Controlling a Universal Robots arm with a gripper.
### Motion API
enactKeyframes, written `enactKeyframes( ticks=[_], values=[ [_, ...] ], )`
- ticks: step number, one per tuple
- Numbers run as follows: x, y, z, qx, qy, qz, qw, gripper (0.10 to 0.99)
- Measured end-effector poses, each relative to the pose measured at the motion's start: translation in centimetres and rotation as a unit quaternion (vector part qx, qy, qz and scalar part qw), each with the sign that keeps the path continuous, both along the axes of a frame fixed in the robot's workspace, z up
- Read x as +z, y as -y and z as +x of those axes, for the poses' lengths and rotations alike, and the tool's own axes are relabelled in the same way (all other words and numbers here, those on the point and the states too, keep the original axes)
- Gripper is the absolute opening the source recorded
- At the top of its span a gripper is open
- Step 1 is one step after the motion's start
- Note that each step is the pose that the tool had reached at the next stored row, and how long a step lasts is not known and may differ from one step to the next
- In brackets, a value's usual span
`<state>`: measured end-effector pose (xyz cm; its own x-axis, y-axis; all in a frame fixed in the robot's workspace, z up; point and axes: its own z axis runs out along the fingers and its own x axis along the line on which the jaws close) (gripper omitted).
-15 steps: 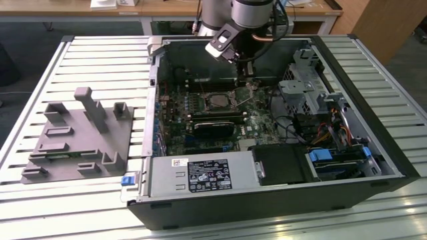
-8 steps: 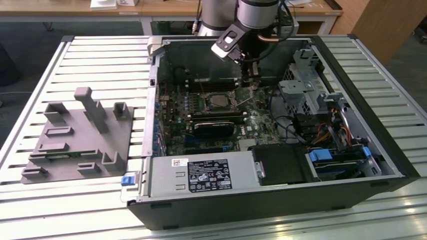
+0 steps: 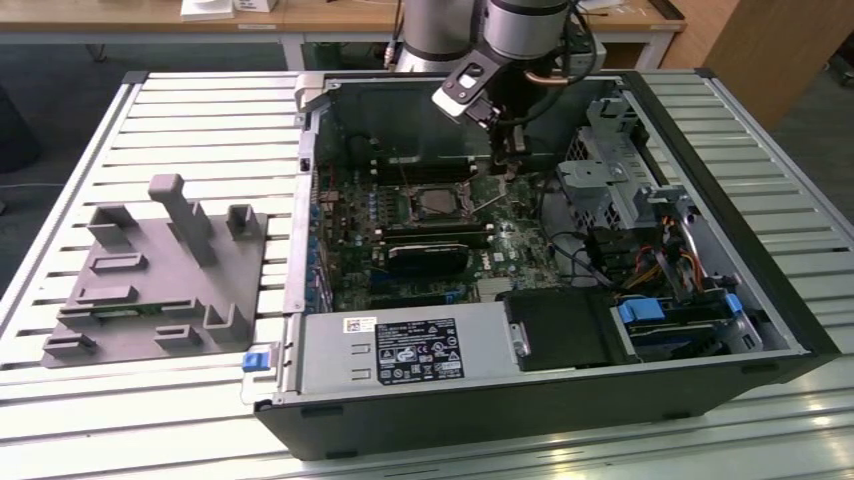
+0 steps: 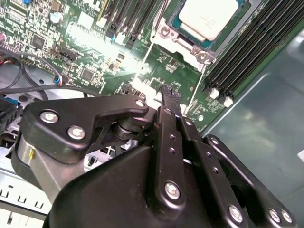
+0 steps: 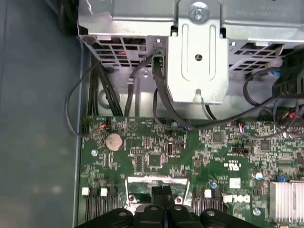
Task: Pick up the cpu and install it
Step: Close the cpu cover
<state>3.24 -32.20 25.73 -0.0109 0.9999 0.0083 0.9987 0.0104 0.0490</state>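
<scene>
The cpu (image 4: 209, 16), a square chip with a pale silver top, lies flat in the socket on the green motherboard (image 4: 90, 52). In the exterior view the cpu (image 3: 437, 203) sits in the middle of the open computer case. My gripper (image 3: 505, 172) hangs inside the case, just to the exterior view's right of the socket and above the board. In both wrist views its black fingers are pressed together with nothing between them, and the gripper's tip (image 4: 168, 90) is a short way from the socket's corner. A thin metal socket lever (image 3: 491, 203) stands slanted beside the cpu.
A grey plastic tray (image 3: 147, 280) lies on the slatted table at the exterior view's left. Inside the case are the power supply (image 3: 400, 350), a metal drive cage (image 5: 198, 52), black cables (image 5: 161, 95), memory slots (image 4: 247, 57) and a heatsink (image 5: 287, 199).
</scene>
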Motion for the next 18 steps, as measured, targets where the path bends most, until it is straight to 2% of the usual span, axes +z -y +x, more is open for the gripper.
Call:
enactKeyframes(
  ticks=[18],
  values=[
    [-0.61,-0.59,1.87,0.002,-0.0010,-0.0025,1.0000,0.106]
  ],
)
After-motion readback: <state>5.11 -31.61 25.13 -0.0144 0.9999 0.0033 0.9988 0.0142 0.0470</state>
